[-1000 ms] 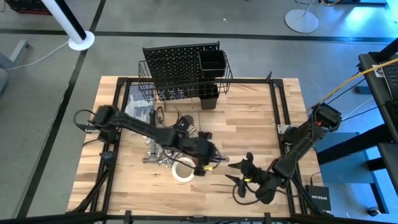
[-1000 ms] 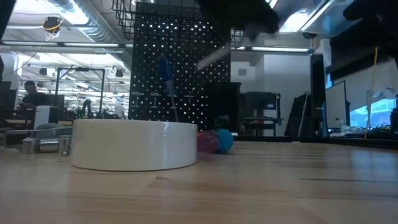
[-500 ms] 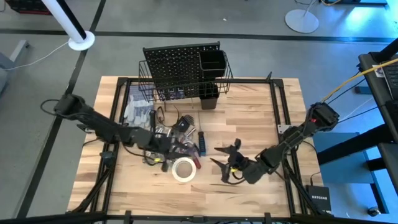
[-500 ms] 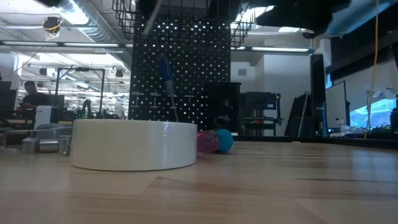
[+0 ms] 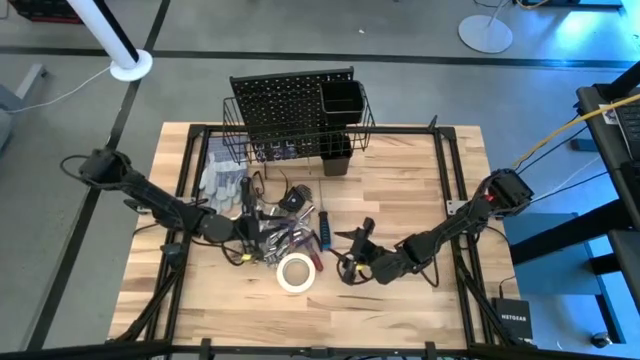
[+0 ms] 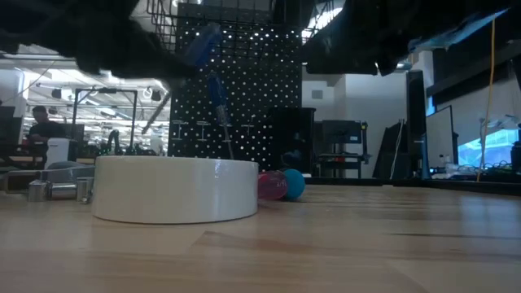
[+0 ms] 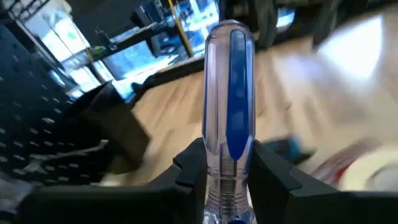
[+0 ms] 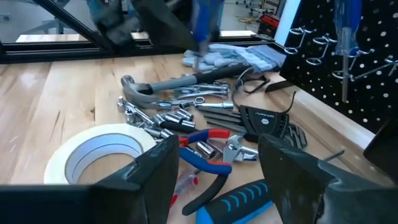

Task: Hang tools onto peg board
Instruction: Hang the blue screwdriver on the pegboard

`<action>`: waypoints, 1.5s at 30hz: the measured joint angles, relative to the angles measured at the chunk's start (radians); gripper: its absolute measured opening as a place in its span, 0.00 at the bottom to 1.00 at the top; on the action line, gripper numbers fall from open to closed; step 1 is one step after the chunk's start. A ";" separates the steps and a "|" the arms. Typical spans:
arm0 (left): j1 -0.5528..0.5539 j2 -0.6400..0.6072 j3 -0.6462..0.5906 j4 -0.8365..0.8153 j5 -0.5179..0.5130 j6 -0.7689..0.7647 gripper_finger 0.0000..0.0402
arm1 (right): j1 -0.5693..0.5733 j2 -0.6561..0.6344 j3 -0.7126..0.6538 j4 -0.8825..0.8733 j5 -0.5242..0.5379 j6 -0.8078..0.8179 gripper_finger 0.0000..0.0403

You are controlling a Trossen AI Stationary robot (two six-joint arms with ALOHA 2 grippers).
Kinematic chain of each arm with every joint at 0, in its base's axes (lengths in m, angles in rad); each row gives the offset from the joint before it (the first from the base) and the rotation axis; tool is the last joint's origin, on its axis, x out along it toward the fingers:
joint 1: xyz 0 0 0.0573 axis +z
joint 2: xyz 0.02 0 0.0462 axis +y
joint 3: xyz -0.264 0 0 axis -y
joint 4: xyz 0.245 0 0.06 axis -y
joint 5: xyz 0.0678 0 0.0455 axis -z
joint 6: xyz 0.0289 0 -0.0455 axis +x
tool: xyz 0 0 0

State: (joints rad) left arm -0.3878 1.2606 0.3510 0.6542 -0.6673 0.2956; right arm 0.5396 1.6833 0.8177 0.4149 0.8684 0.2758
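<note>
Left hand (image 7: 229,177) is pinching a blue-cored clear screwdriver (image 7: 229,112) over the tool pile (image 5: 275,235). Right hand (image 8: 217,171) is hanging spread beside the tape (image 5: 296,272). "NETGEAR" box (image 5: 515,319) is sitting off-table, right. Peg board (image 5: 275,112) is standing far.

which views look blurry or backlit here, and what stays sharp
Left wrist view: the blue-cored screwdriver between the left gripper's fingers is sharp, the table behind smeared. Low view: the tape roll is crisp, the arms overhead dark blurs, light shining through the peg board. Right wrist view: left gripper blurred.
</note>
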 joint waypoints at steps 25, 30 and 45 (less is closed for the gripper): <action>0.450 0.000 -0.259 0.723 0.321 0.426 0.20 | 0.003 0.000 -0.139 0.163 0.002 0.011 0.55; 0.567 0.000 -0.259 0.711 0.441 0.479 0.20 | 0.003 0.000 -0.139 0.161 0.002 0.011 0.55; 0.798 0.000 -0.221 0.714 0.654 0.494 0.20 | -0.012 0.000 -0.139 0.161 0.012 0.013 0.55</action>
State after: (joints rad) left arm 0.4104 1.2606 0.1303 1.3681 -0.0136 0.7894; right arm 0.5276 1.6829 0.6788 0.5760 0.8808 0.2887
